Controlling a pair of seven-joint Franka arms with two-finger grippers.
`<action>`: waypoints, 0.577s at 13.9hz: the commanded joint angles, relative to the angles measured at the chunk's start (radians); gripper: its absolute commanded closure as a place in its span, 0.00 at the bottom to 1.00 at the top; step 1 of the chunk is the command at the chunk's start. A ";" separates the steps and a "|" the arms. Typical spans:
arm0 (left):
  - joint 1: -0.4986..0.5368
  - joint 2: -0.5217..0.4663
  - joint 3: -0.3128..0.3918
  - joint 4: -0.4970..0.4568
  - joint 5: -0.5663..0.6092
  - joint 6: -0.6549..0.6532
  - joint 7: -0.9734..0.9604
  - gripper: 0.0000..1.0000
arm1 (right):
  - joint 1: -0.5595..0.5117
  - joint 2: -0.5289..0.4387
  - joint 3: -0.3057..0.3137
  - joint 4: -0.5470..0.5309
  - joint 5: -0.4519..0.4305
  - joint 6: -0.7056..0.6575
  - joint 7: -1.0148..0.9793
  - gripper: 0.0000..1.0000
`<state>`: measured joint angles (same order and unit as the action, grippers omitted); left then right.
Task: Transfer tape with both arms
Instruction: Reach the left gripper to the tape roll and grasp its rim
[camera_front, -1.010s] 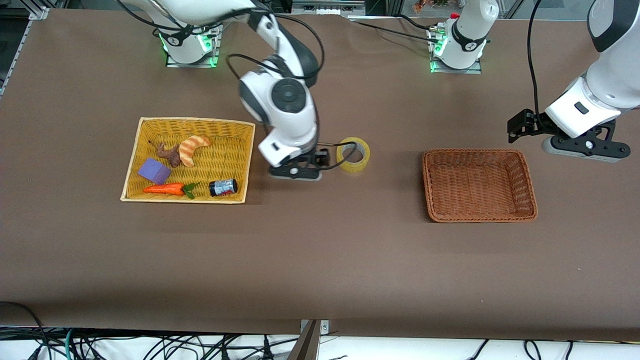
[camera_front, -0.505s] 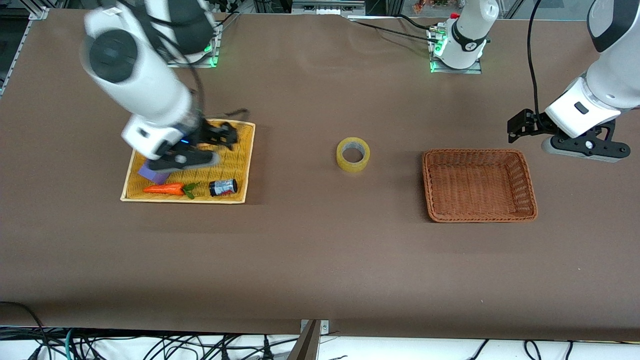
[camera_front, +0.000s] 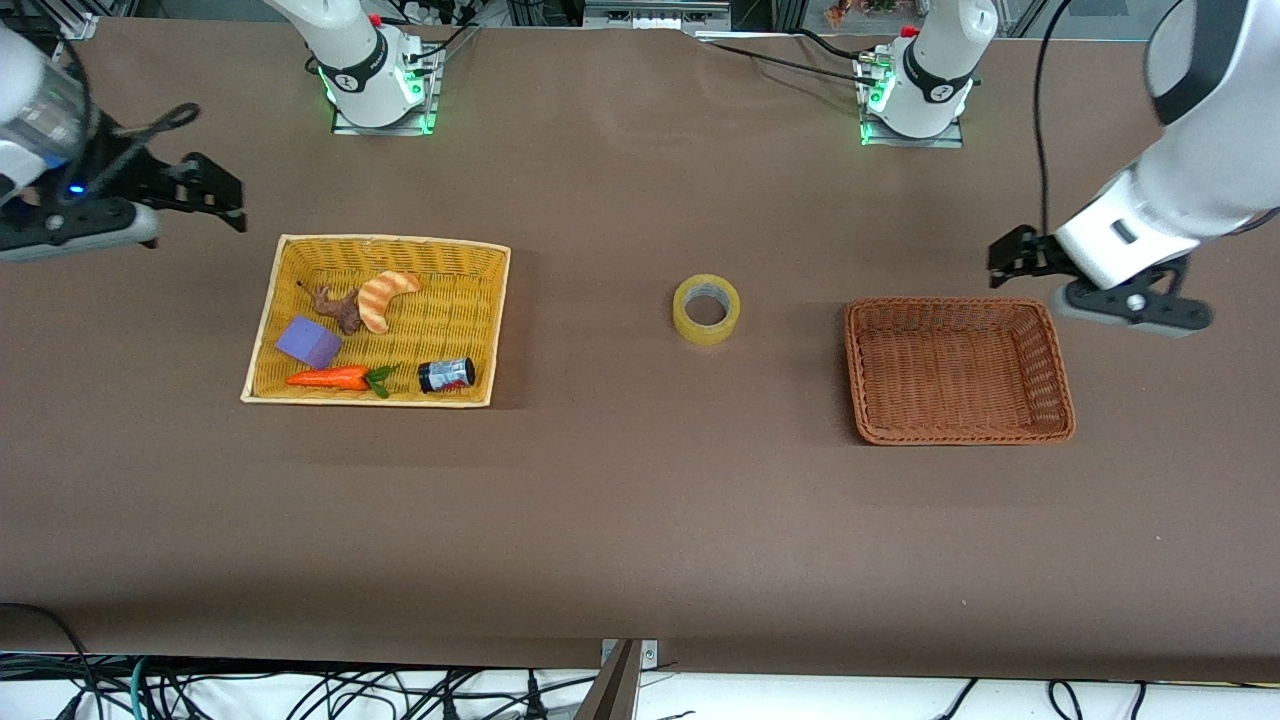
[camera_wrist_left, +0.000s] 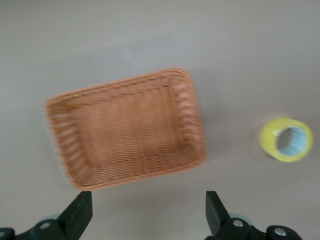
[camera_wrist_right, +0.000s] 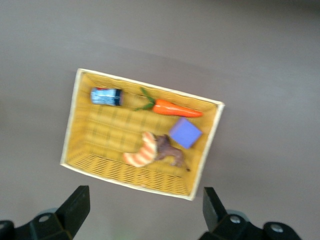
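Midway on the tabletop (camera_front: 640, 520), the tape (camera_front: 706, 309) lies flat between a yellow basket (camera_front: 262, 330) and a brown basket (camera_front: 1060, 380), seemingly within both arms' reach. Left gripper (camera_wrist_left: 145, 212) and right gripper (camera_wrist_right: 142, 207) hover, jaws apart.

— How many baskets sit on the table?
— Two: one yellow basket (camera_front: 262, 330) and one brown basket (camera_front: 1060, 370).
— And inside the yellow one?
— Five items: one carrot (camera_front: 328, 378), one purple block (camera_front: 308, 342), one croissant (camera_front: 385, 297), one brown figure (camera_front: 338, 307) and one small can (camera_front: 446, 375).
— Anything else?
— One roll of tape (camera_front: 706, 310), plus two grippers: the left gripper (camera_front: 1020, 258) and the right gripper (camera_front: 205, 190).
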<state>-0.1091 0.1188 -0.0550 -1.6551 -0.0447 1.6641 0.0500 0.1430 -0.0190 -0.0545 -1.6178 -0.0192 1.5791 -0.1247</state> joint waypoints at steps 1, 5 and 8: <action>-0.069 0.103 -0.002 0.020 -0.047 0.063 -0.001 0.00 | -0.081 -0.032 0.071 -0.034 -0.019 -0.001 -0.007 0.00; -0.265 0.221 -0.009 0.002 -0.052 0.184 -0.265 0.00 | -0.074 -0.035 0.073 -0.020 -0.015 -0.028 0.048 0.00; -0.427 0.332 -0.011 -0.024 -0.050 0.259 -0.430 0.00 | -0.074 -0.027 0.071 -0.020 -0.016 -0.021 0.050 0.00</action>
<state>-0.4501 0.3964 -0.0818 -1.6677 -0.0839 1.8688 -0.3113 0.0831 -0.0263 0.0040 -1.6238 -0.0227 1.5624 -0.0879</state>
